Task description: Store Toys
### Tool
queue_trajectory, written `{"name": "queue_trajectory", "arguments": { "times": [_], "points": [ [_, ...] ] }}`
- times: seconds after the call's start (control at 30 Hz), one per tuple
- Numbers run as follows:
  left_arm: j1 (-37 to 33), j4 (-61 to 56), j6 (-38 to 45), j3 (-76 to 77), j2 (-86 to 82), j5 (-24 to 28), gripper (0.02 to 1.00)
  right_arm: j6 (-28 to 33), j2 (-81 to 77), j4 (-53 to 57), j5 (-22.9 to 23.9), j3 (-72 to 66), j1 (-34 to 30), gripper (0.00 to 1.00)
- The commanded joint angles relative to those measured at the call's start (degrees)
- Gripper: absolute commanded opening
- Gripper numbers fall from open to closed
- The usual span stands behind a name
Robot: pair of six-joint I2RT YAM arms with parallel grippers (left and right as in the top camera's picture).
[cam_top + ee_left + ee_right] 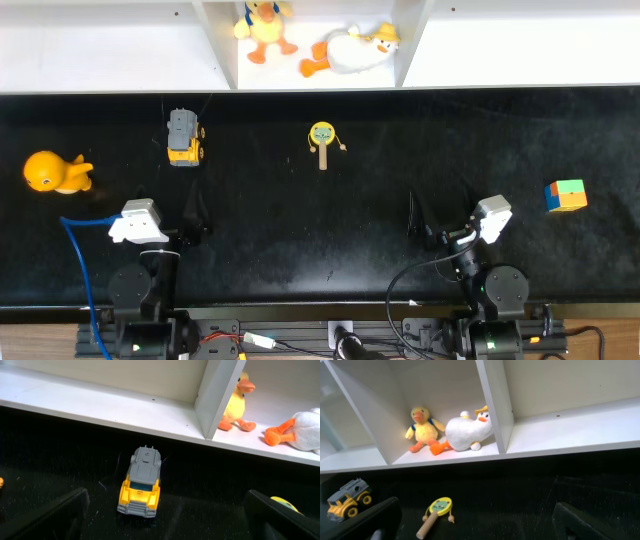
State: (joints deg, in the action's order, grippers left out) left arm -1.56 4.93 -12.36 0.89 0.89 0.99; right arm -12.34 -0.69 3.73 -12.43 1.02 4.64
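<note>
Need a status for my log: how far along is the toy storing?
Done: the yellow plush duck and the white plush bird sit in the middle compartment of the shelf. In hand: nothing; the left gripper and the right gripper are open and empty. Left: the yellow truck, the rattle, the orange bath duck and the coloured cube lie on the black table.

No legible text — none anywhere.
</note>
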Motion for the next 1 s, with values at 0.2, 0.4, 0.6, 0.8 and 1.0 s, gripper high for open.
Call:
{"name": "queue_trajectory", "arguments": {
  "times": [0.2,0.4,0.6,0.8,1.0],
  "points": [
    [0.24,-0.13,-1.22,-0.42,-0.72,-0.72,0.998,0.15,0.48,-0.31,0.46,-0.74,0.48,0.996],
    [0.24,-1.01,-1.40,-0.42,-0.72,-0.28,0.998,0.15,0.48,-0.31,0.46,-0.74,0.48,0.993],
    [0.24,-5.03,-1.36,-0.39,-0.72,1.14,0.998,0.15,0.48,-0.31,0.46,-0.74,0.48,0.996],
    [0.24,5.60,-1.44,7.82,0.83,0.66,1.000,0.15,0.48,-0.31,0.46,-0.74,0.48,0.996],
    [0.24,25.66,-1.44,27.02,11.69,-7.45,1.000,0.17,0.48,-0.31,0.46,-0.74,0.48,0.996]
  ]
}}
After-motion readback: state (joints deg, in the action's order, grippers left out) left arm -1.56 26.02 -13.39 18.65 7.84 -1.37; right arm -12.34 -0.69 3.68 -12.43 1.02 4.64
